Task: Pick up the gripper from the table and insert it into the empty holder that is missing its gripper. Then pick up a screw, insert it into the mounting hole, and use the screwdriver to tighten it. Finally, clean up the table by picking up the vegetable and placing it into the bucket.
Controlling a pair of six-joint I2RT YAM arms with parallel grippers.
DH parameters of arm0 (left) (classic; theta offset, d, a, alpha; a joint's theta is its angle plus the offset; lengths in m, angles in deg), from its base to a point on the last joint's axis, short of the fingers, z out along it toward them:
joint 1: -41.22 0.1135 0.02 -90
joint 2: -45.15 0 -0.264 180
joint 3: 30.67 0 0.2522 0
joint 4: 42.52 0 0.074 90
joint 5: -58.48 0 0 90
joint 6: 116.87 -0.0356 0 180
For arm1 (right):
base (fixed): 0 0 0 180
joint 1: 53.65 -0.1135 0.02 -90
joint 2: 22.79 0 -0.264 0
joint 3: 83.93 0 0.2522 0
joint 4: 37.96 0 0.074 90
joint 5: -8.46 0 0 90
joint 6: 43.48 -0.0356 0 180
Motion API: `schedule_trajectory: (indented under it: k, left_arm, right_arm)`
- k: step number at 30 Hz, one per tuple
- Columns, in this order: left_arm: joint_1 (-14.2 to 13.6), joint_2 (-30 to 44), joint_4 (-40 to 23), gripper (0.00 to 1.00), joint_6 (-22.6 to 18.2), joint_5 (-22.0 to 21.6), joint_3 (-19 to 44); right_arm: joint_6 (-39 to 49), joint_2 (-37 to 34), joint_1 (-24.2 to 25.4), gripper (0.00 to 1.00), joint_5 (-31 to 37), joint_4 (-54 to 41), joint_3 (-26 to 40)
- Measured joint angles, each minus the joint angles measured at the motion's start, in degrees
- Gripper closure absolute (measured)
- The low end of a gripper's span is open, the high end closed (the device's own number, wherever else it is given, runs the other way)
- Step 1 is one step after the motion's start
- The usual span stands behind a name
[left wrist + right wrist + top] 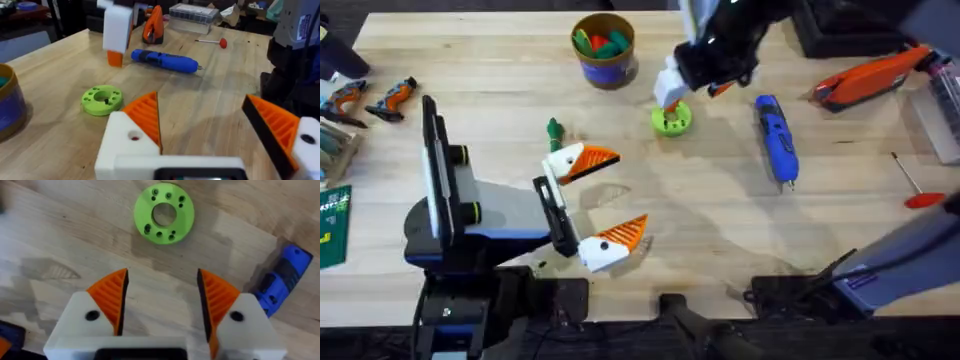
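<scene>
While the right gripper [162,297] hung over the green disc [164,213], fingers wide, bare counter [720,220] lay around; left gripper's [605,195] fingers spread wide; screwdriver [775,137] lay nearby.

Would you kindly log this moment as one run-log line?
left gripper: open, idle | right gripper: open above green disc | screwdriver: on table | vegetable: not binned

The left arm's two-finger gripper [605,203] is showing white angular plastic finger mounts [131,142] tipped with orange ribbed wedge pads [145,114], a dark screw hole in each mount. The right arm's matching gripper [161,300] is wearing identical pads; its light grey links are carrying a small purple label.
</scene>
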Motion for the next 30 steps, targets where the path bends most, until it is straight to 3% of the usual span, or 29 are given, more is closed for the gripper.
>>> schedule_trajectory:
  k: [16, 22, 30]
  left_arm:
    - [0.0, 0.0, 0.0, 0.015, 0.0, 0.0, 0.0]
    - [0.0, 0.0, 0.0, 0.015, 0.0, 0.0, 0.0]
    - [0.0, 0.0, 0.0, 0.015, 0.0, 0.0, 0.0]
  right_arm:
    - [0.4, -9.7, -1.4, 0.258, 1.1, 5.9, 0.0]
    - [0.4, -12.1, -1.6, 0.106, 1.1, 7.3, 0.0]
    - [0.4, -12.2, -1.6, 0.14, 1.1, 8.0, 0.0]
